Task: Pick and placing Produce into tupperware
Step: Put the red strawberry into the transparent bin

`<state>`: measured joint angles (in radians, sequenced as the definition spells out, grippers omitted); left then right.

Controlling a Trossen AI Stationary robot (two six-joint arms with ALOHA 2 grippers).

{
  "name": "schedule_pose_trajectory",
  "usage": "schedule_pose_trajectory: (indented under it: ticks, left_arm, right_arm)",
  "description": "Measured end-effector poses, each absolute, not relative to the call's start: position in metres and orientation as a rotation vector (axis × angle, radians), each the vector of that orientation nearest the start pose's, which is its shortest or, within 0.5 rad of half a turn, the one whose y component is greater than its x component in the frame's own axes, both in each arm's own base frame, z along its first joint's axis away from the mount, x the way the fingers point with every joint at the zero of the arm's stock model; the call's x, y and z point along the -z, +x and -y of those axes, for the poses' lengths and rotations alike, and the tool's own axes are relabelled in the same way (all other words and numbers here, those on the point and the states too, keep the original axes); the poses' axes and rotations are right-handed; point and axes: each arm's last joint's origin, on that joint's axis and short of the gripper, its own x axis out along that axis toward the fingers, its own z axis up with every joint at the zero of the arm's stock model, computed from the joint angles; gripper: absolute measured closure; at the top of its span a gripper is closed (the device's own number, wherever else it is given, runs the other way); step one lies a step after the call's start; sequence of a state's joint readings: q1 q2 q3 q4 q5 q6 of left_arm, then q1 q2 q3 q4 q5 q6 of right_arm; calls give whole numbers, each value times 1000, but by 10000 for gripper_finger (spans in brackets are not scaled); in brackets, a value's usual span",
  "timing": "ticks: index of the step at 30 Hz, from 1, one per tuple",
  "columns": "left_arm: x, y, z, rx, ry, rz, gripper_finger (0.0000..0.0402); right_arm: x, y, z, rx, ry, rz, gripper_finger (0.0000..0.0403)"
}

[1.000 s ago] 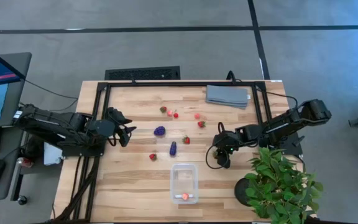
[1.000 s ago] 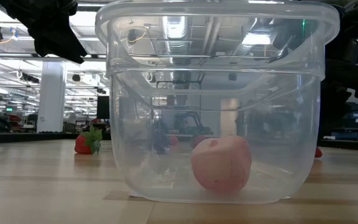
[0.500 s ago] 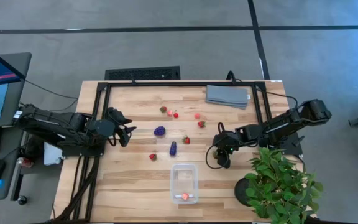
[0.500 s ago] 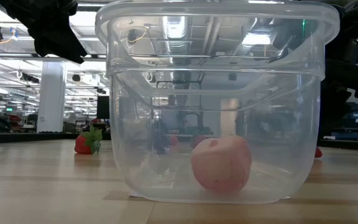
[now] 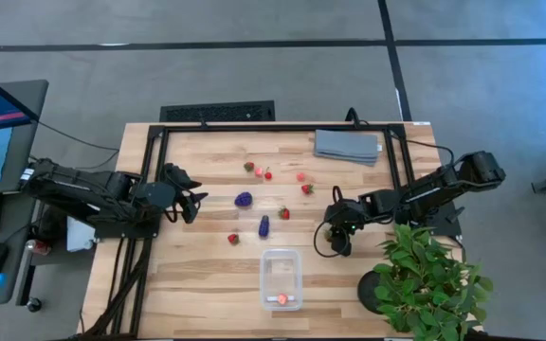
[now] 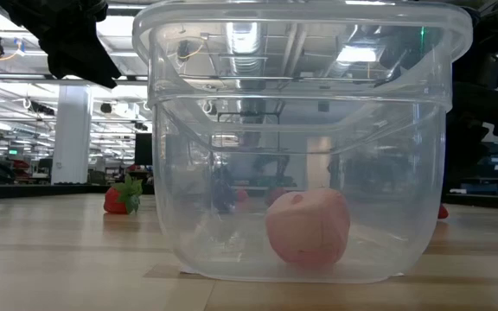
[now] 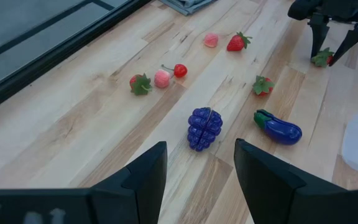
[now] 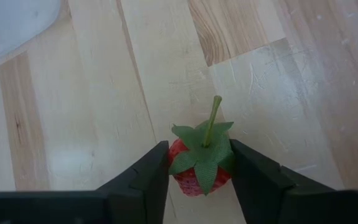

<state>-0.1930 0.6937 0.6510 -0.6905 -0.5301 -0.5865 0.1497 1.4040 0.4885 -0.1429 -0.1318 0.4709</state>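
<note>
**Right gripper pinches a strawberry, tub waits close by**

Wooden planks make up the surface (image 5: 207,284), and most of the produce lies scattered across its middle. Down on it, the right gripper (image 8: 194,171) has its fingers pressed against both sides of a red strawberry (image 8: 199,163), green leaves and stem poking up between them — a pinch, with the berry apparently resting on the wood. The tupperware (image 5: 281,279) sits just beside that gripper, toward the near edge, with one pink fruit (image 6: 308,226) already inside.

The left gripper (image 7: 196,180) hangs spread and empty, a purple berry cluster (image 7: 204,128) and a small eggplant (image 7: 279,127) lying ahead of it.

My guess: this is the grasp step. Next comes a lift, a short carry over the tub's rim — then release.
</note>
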Motion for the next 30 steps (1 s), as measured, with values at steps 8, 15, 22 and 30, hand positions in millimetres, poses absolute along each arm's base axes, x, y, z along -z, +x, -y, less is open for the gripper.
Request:
schedule_pose_trajectory:
  ticks: [8,15,22,30]
  left_arm:
    - [-260,134,11,-507,-298,-566,225]
    - [-260,134,11,-508,-298,-567,225]
    - [-260,134,11,-507,-298,-566,225]
    - [-260,134,11,-507,-298,-566,225]
  right_arm:
    - [-122,217,-37,-1,415,-1100,231]
    - [-122,218,-37,-2,418,-1096,228]
    - [-123,219,-38,-22,437,-1088,233]
    - [-124,220,-38,-22,448,-1080,228]
